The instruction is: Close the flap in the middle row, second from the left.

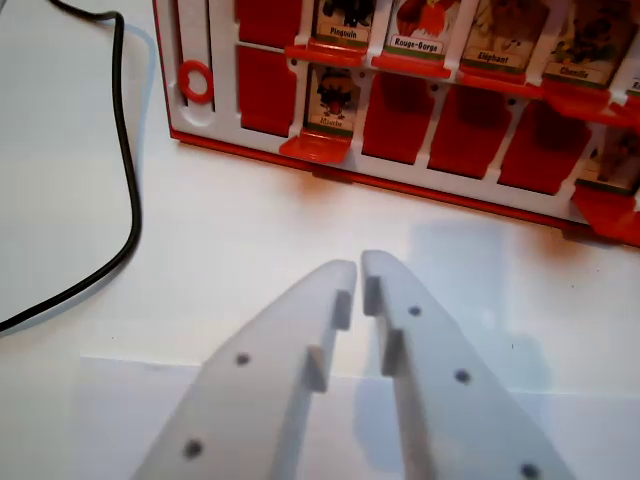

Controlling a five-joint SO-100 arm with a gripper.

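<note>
Far off to the wrist view's left of the fingers, a black cable (128, 190) curves down across the white counter (240, 230) and runs out at the picture's edge. Up and to the left of the fingers stands the corner of a red and white game board (420, 185), with a red ring (195, 80) set in a white slot beside its first column. Directly ahead of the fingers and slightly left, in the nearest row, one flap (333, 98) stands raised and shows an animal card, its red foot jutting toward the counter; the spaces just right of it in that row show plain red. In the row behind, raised flaps carry cards labelled Pingouin (343, 20), Rouge-Gorge (417, 25), Eléphant (493, 35) and Chenille (575, 45), going rightward. Which of these is the flap named in the task cannot be told, since the board runs out of the picture at the top and right. The fingers (359, 272) sit low in the middle of the view, white, nearly together with only a thin slit between their tips, holding nothing, above the bare counter and apart from the board.
</note>
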